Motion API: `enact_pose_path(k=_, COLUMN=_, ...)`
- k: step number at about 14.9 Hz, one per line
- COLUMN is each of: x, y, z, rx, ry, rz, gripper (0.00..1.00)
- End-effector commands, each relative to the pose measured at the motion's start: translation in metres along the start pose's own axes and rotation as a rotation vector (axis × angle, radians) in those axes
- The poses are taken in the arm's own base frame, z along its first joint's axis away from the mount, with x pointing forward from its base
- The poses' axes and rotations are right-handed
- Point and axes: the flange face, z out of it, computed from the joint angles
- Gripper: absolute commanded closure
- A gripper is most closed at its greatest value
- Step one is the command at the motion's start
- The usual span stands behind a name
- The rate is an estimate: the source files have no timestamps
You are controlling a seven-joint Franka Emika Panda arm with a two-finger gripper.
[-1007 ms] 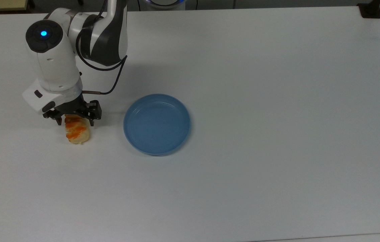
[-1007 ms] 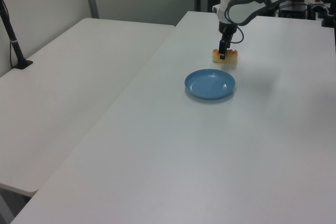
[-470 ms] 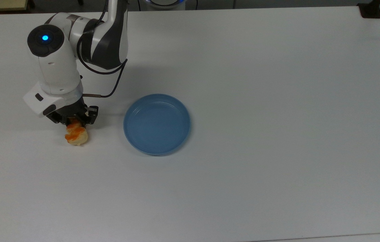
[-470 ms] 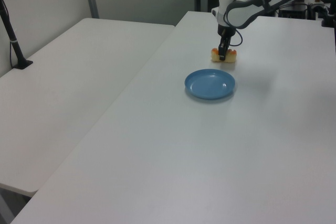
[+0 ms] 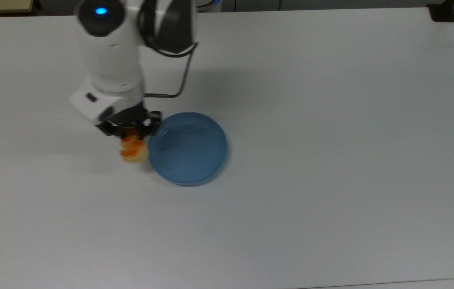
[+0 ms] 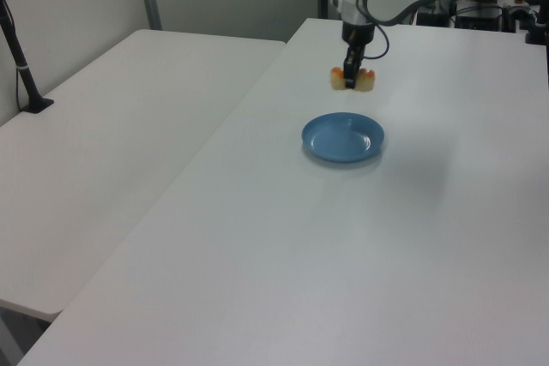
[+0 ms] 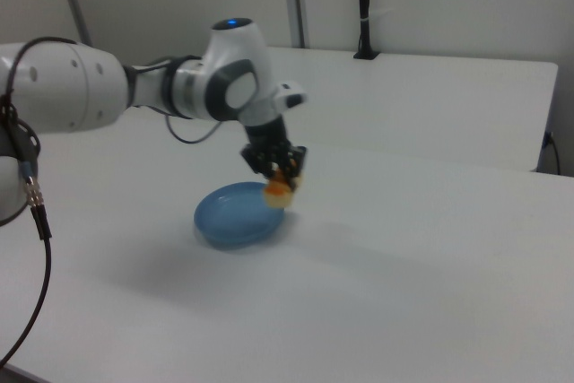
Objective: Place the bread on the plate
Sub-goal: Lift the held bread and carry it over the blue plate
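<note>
Bread (image 5: pixel 133 151) held off the worktop (image 5: pixel 331 160), pinched between the fingers of the gripper (image 5: pixel 130 138). In the top view it hangs just at the left rim of the blue plate (image 5: pixel 188 150), not over the plate's centre.

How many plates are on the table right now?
1. The blue plate sits on the white table, just to the top view's right of the bread held in the pincer.
</note>
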Motion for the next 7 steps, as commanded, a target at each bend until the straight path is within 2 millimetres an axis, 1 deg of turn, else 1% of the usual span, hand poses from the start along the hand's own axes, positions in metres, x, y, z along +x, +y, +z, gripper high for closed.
enact_pose_path(k=1, x=-0.008, y=-0.078, z=-0.001, rx=0.006, ry=-0.023, rz=0.028, gripper=0.61)
enact_pose_path(k=3, x=-0.007, y=-0.102, z=0.006, rx=-0.002, ry=-0.029, rz=0.034, gripper=0.61)
enact_pose_path(k=4, x=-0.007, y=-0.107, z=0.012, rx=-0.001, ry=-0.036, rz=0.033, gripper=0.61)
enact_pose_path(k=6, x=-0.004, y=-0.121, z=0.031, rx=-0.015, ry=-0.028, rz=0.034, gripper=0.57)
enact_pose_path(k=7, x=-0.002, y=-0.121, z=0.033, rx=-0.024, ry=-0.016, rz=0.045, gripper=0.56)
